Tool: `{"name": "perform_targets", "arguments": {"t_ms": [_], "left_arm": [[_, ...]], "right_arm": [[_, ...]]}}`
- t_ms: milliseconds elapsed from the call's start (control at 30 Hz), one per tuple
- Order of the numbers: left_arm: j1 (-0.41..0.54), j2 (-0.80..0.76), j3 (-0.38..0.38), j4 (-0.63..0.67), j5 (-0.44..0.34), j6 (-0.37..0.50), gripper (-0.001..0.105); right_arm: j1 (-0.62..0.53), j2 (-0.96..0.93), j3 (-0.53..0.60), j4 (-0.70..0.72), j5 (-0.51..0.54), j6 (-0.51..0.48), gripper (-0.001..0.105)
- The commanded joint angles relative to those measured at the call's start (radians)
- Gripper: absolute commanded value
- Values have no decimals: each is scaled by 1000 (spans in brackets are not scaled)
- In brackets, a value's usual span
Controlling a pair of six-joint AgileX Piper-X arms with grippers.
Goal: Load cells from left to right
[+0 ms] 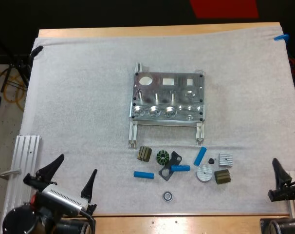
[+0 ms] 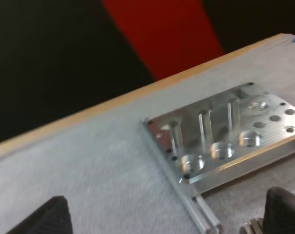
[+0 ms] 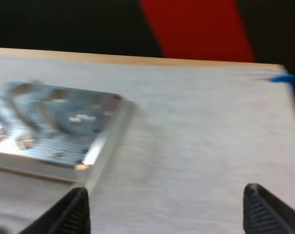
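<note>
The metal fixture [image 1: 168, 97] lies on the mat's middle, with round pockets along its near edge and nothing loaded in them. Three bright blue cylinders [image 1: 143, 174] [image 1: 180, 168] [image 1: 200, 156] lie on the mat in front of it, among small dark parts [image 1: 162, 157]. My left gripper [image 1: 72, 174] hangs open at the near left, well short of the pieces. My right gripper [image 1: 289, 168] is open at the near right edge. The left wrist view has the fixture [image 2: 225, 141] ahead, beyond my open left gripper [image 2: 169, 196]. The right wrist view shows the fixture's corner [image 3: 55, 126] beyond my open right gripper [image 3: 167, 190].
A black bracket [image 1: 170, 165], a bearing ring [image 1: 167, 196], a silver disc [image 1: 204, 173] and a finned silver block [image 1: 225, 159] lie among the cylinders. An aluminium rail [image 1: 23, 165] sits at the mat's left edge. Bare mat [image 1: 79, 97] spreads around the fixture.
</note>
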Motion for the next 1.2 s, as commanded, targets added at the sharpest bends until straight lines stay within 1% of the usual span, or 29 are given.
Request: {"name": "perform_targets", "arguments": {"t_ms": [0,33,100,133,167,233,267,300,433,467,533,567,633,733,833,900,1067,1133,1167], "left_arm": [[-38,46,-27,-12,5,39,78],[-64,74,-43,-12,5,67,78],[-114,124,-66,-10,5,101,78],[-147,159,-79,-11,5,132,78],[-163,171,-84,-11,5,144,78],[-229,244,-96,-11,3,204,78],[-240,263,-96,-11,3,214,78],[-272,300,-96,-11,3,249,78],[-373,429,-96,-3,-3,374,78],[-382,450,-96,-3,-3,390,78],[-432,531,-96,-3,-10,443,78],[-443,552,-96,-3,-15,449,78],[-479,625,-96,-3,-44,493,78],[-526,716,-96,-3,-96,579,78],[-566,805,-96,-3,-138,609,78],[-584,856,-96,-4,-138,622,78],[-591,1019,-96,-16,-141,622,78],[-591,1102,-96,-16,-167,622,78],[-591,1115,-96,-16,-169,622,78]], "right_arm": [[-3,35,-32,-9,-83,1,64],[-3,62,-52,-9,-129,1,64],[-3,102,-77,-9,-187,3,64],[4,126,-93,-9,-217,11,64],[7,134,-104,-9,-239,17,64],[29,178,-132,-9,-295,19,64],[39,189,-137,-9,-305,19,64],[55,205,-147,-9,-321,19,64],[139,267,-160,-9,-324,9,64],[148,273,-161,-9,-328,0,64],[200,300,-161,-9,-332,-58,64],[219,309,-161,-9,-333,-75,64],[271,331,-161,-9,-330,-121,64],[329,358,-161,-9,-290,-121,64],[378,375,-161,-9,-239,-121,64],[402,381,-161,-9,-222,-121,64],[438,384,-161,-9,-218,-110,64],[446,384,-161,-9,-218,-74,64],[445,384,-161,-9,-218,-63,64]]}}
